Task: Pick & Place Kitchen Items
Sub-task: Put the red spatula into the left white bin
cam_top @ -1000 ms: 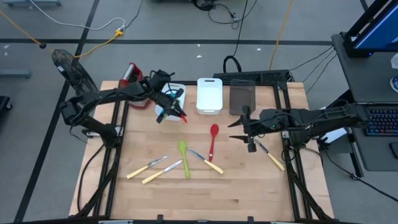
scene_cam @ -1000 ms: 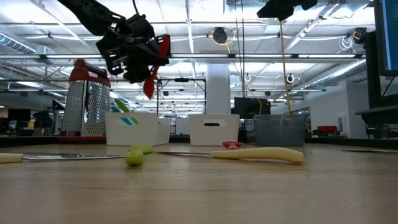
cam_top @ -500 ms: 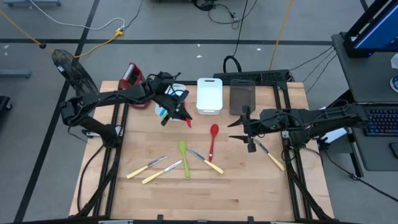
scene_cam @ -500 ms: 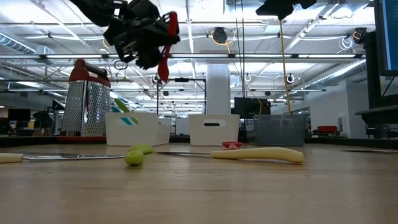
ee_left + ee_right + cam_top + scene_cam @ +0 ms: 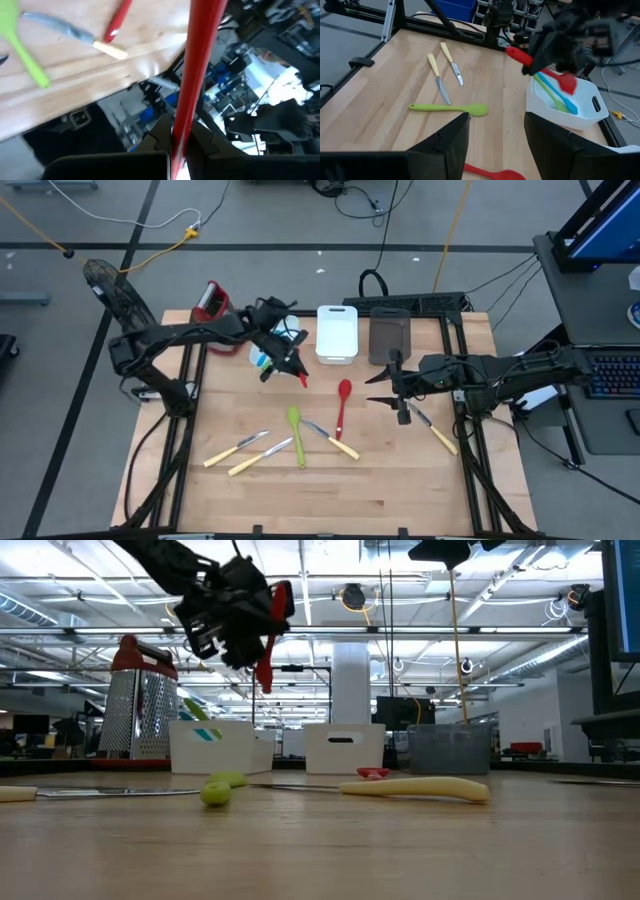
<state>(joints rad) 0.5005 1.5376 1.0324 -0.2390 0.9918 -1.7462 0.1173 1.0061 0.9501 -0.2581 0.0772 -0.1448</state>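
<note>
nearest the camera on the wooden counter (image 5: 380, 480) lie two pale-handled knives (image 5: 250, 452), side by side, just left of a green spoon (image 5: 296, 434). a third knife (image 5: 334, 441) lies just right of the green spoon, and a red spoon (image 5: 342, 404) lies beyond that knife. a fourth knife (image 5: 434, 429) lies well to the right of the green spoon, near the counter's edge.

above that fourth knife hangs the right gripper (image 5: 402, 396), its fingers spread apart and holding nothing.

farther back than the green spoon and to its left, the left gripper (image 5: 283, 358) is raised well above the counter, fingers clenched on a red spatula (image 5: 268, 632) that hangs downward from them. it sits over the near edge of a white bin (image 5: 590, 110) holding green and blue utensils (image 5: 555, 95).

beyond the green spoon stand a second white bin (image 5: 337, 333) and, to its right, a dark grey bin (image 5: 389, 336). a red-topped grater (image 5: 136, 700) stands at the far left corner.
</note>
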